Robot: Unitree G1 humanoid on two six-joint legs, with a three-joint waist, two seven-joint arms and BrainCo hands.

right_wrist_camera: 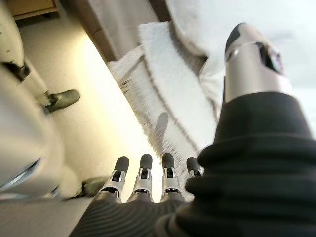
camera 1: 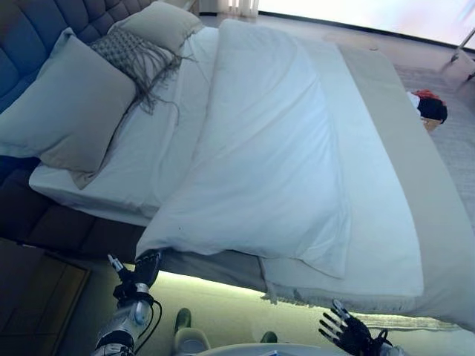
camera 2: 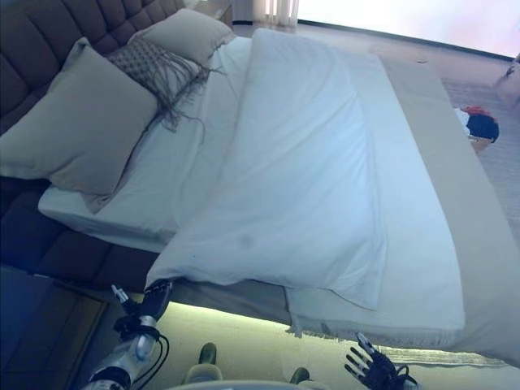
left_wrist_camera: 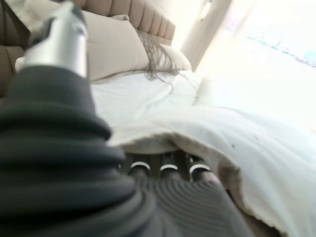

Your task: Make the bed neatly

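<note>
A white duvet (camera 1: pixel 274 141) lies folded lengthwise down the middle of the bed, its near corner hanging over the bed's side. The white sheet (camera 1: pixel 171 126) is bare to its left. A large beige pillow (camera 1: pixel 70 111), a fringed grey cushion (camera 1: pixel 130 52) and a second pillow (camera 1: pixel 159 22) lean at the headboard. My left hand (camera 1: pixel 145 268) is at the duvet's near corner (left_wrist_camera: pixel 207 133), reaching under its edge. My right hand (camera 1: pixel 345 331) is open and empty, low over the floor below the fringed edge of a white blanket (right_wrist_camera: pixel 168 113).
A beige blanket (camera 1: pixel 423 185) covers the bed's right side and foot. A tufted headboard (camera 1: pixel 37 26) stands at the left. A wooden bedside unit (camera 1: pixel 37 293) is at the lower left. A red and black bundle (camera 1: pixel 429 106) lies on the floor at the right.
</note>
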